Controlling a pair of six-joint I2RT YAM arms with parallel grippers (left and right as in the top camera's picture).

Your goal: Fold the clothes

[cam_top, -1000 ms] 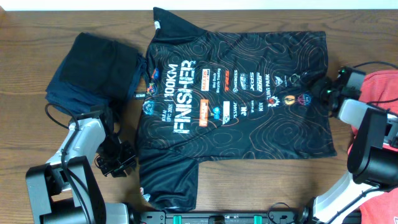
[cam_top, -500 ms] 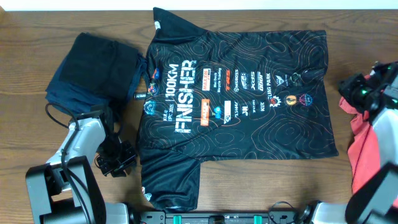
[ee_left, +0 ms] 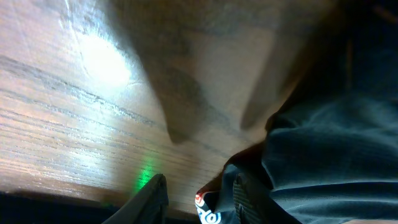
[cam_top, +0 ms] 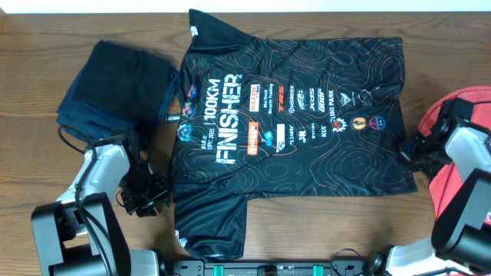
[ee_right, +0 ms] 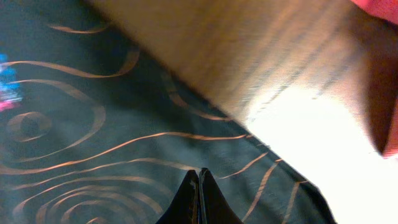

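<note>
Your black jersey lies spread flat on the table, with the "FINISHER" lettering facing up. Your left gripper sits low on the wood just off the jersey's lower-left sleeve. In the left wrist view its 2 fingers stand partly apart, with the jersey's hem and a bit of logo lying between them. You cannot tell whether they have any hold on the cloth. Your right gripper is at the jersey's right edge, over the orange contour lines. Its 2 fingers are pressed together and nothing shows between them. The coral-red T-shirt is bunched beyond the jersey's right edge, partly under your right arm. 1 folded dark navy garment lies against the jersey's left side.
</note>
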